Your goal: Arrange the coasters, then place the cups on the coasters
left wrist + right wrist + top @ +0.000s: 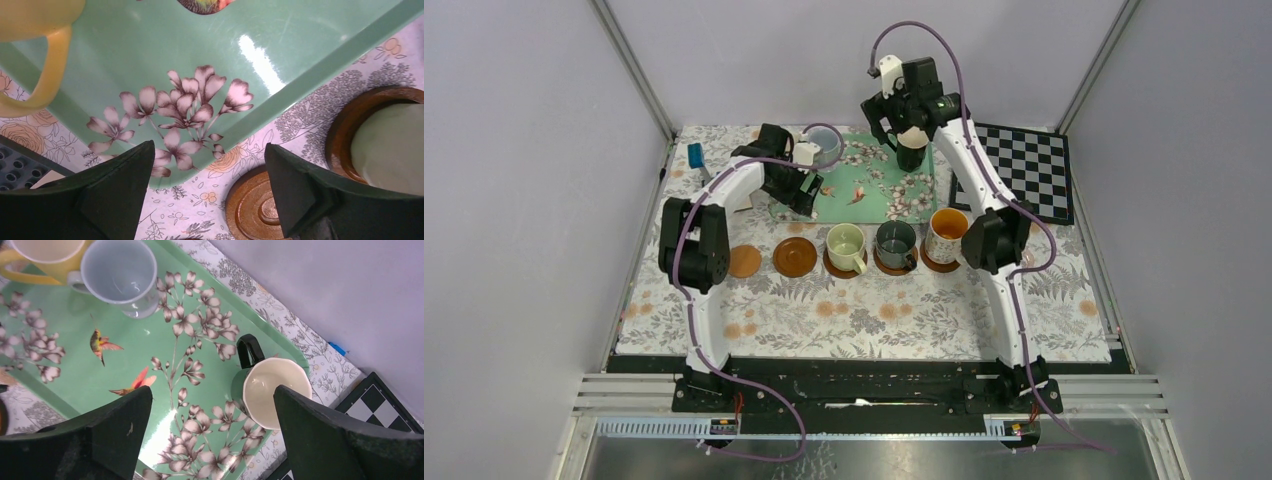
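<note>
My left pincer (209, 155) hung spread wide with nothing between its fingers, low over the near left corner of the green floral tray (150, 60), which lay on the flowered tablecloth (874, 320). From that wrist I saw the yellow mug (35, 20) standing on the tray, its handle turned toward me, and just beyond the tray's edge an empty dark brown coaster (255, 207). Beside it, a second coaster (345, 130) carried the pale green mug (395, 150). My right pincer (212, 392) was spread as well and pinched nothing. It hovered above the black mug (275, 390) with the white inside, which stood upright near the tray's far right corner, handle pointing left. The pale blue mug (117, 272) sat at the tray's far left, touching the yellow one. From above, the coasters ran in a row in front of the tray: an orange-brown coaster (744, 261) and the dark brown one bare, then three under mugs: the pale green, the dark green mug (894, 243) and the floral mug (946, 232) with the orange inside. The checkerboard (1024, 165) lay to the tray's right
</note>
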